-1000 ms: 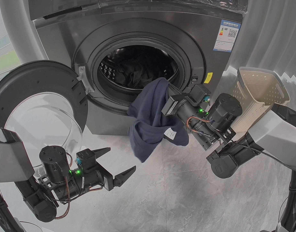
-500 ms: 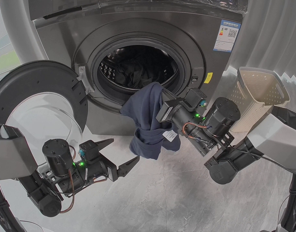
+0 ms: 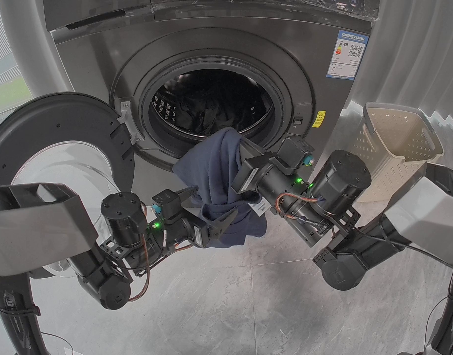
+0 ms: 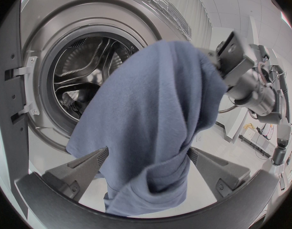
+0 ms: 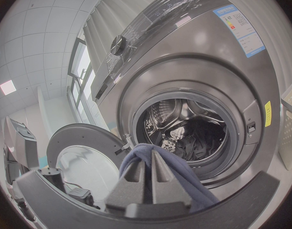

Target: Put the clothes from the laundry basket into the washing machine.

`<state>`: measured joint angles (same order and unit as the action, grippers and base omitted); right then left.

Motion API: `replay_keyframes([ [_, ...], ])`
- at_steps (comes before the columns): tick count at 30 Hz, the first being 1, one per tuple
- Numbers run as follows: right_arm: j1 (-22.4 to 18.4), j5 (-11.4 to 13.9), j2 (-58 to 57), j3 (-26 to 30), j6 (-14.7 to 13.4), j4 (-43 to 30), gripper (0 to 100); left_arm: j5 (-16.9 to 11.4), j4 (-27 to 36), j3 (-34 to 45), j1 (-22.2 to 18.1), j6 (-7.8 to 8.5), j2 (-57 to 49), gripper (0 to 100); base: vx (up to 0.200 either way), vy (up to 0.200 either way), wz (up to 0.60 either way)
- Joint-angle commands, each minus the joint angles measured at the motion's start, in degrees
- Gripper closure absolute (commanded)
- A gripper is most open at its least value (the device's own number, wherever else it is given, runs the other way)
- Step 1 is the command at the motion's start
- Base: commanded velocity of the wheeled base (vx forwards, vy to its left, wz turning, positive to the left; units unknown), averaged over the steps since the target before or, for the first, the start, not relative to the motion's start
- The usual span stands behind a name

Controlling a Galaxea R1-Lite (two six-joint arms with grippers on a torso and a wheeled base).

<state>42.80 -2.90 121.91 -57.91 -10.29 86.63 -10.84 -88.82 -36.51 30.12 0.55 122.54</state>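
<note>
We have the navy garment (image 3: 214, 168) hanging from the right gripper (image 5: 148, 163), whose fingers are clamped together on its top fold. It sits just in front of the lower lip of the drum mouth (image 3: 211, 104) of the washing machine (image 3: 88, 60), not yet inside. Most of the cloth droops below that lip, well above the floor (image 3: 266, 301). Our left gripper (image 4: 146, 156) sits low with its fingers spread apart on either side of the bunched lower part, holding nothing. The main risk we see is the tail: if we push in with only the top held, the loose half may drag over the rim, snag on the seal, or stay draped outside. Letting go too early would drop it onto the floor. If the left fingers pinch only a thin fold, the bunch may slip out as we lift. The two wrists are close together, so a careless lift could knock them. Dark clothes (image 3: 206, 109) already lie in the drum, and the laundry basket (image 3: 399, 144) stands to the right.
</note>
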Motion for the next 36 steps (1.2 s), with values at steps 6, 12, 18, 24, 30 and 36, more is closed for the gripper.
replay_keyframes([
  [6,2.4,-0.4,-2.6,2.4,-0.1,-0.3,100,1.4,0.0,-10.5,-0.3,-0.11,7.2,0,0.0,0.0,0.0],
  [12,3.7,-1.2,-3.0,4.1,-0.1,-0.3,100,1.9,0.0,-14.8,-0.4,-0.28,10.0,0,0.0,0.0,0.0],
  [18,4.3,-1.4,-3.8,4.6,-0.3,-0.2,100,2.2,0.0,-18.2,-1.2,-0.55,12.9,0,0.0,0.0,0.0],
  [24,4.3,-1.4,-4.0,5.7,-0.3,0.0,100,3.1,0.0,-20.8,-2.1,-0.64,14.1,0,0.0,0.0,0.0],
  [30,4.3,-1.4,-4.0,5.8,-0.3,0.1,100,3.6,0.0,-22.7,-2.2,-0.64,15.1,100,0.0,0.0,0.0],
  [36,3.2,-1.5,-4.0,5.9,-0.3,0.3,100,4.6,0.0,-23.4,-2.1,-1.69,14.7,100,0.0,0.0,0.0],
])
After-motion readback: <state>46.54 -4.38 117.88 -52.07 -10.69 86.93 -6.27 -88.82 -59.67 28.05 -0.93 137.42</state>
